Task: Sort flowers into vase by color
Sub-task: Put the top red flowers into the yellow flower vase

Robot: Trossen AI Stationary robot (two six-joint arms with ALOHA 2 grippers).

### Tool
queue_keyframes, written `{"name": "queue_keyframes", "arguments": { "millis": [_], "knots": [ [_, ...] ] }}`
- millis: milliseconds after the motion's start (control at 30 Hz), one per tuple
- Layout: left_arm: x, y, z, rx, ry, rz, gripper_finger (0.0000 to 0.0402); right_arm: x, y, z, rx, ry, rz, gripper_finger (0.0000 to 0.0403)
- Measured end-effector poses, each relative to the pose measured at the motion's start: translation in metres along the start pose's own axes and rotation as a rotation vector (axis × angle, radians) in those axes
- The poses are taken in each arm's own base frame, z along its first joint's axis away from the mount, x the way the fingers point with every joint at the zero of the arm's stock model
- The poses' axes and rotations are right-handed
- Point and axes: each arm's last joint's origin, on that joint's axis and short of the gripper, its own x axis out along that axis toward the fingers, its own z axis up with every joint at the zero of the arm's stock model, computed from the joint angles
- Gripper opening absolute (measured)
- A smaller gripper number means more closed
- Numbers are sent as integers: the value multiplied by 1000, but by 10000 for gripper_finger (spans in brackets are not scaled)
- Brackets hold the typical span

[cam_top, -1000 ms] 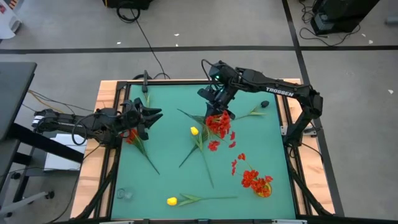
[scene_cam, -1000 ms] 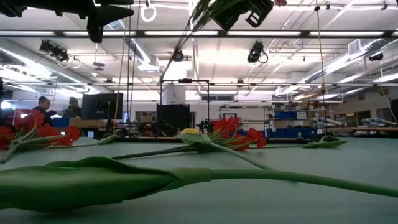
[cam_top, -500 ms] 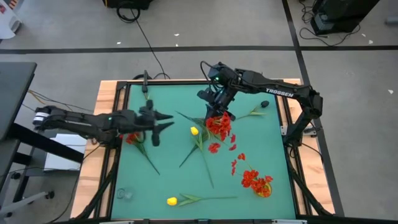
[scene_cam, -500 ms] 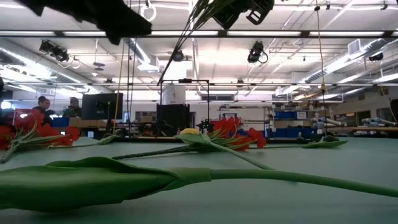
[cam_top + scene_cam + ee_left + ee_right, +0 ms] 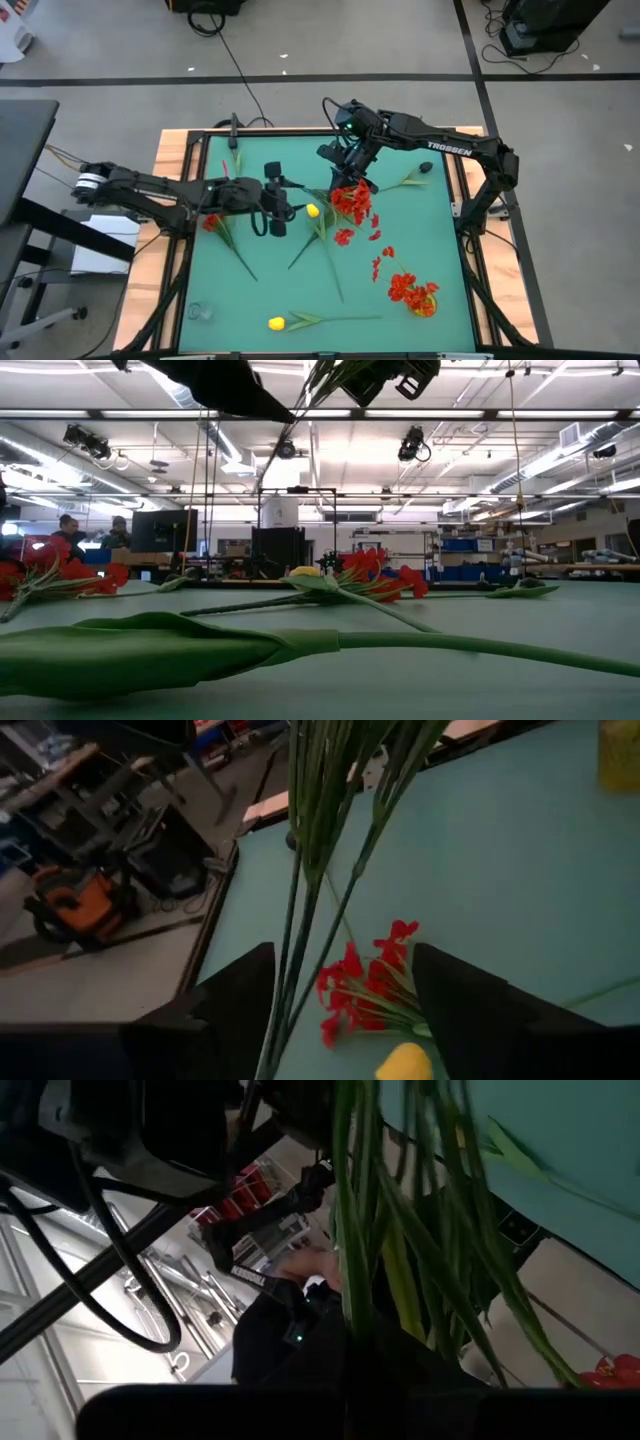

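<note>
Right gripper (image 5: 349, 180) clamping red flowers (image 5: 351, 204); left gripper (image 5: 275, 205) spread open, nearing hanging stems, risking tangling.

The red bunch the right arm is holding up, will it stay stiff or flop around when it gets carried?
Probably floppy: the red bunch is held bloom-up by the right gripper, its thin stalks fanning loosely. It looks light, so the grip should hold, but the blooms may swing.
</note>
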Motion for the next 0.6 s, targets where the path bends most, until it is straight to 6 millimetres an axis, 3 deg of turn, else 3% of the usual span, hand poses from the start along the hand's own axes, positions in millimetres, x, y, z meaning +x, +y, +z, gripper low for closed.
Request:
{"name": "queue_keyframes", "arguments": {
  "millis": [167, 467, 600],
  "knots": [
    [3, 0, 0, 27, 7, 8, 207, 0, 1, 0, -8, 0, 4, 28],
    [7, 15, -4, 32, 23, 73, 22, 0, 2, 1, -47, -23, 8, 41],
    [9, 18, -6, 37, 19, 55, 11, 0, 2, 1, -112, -38, 8, 63]
  ]
}}
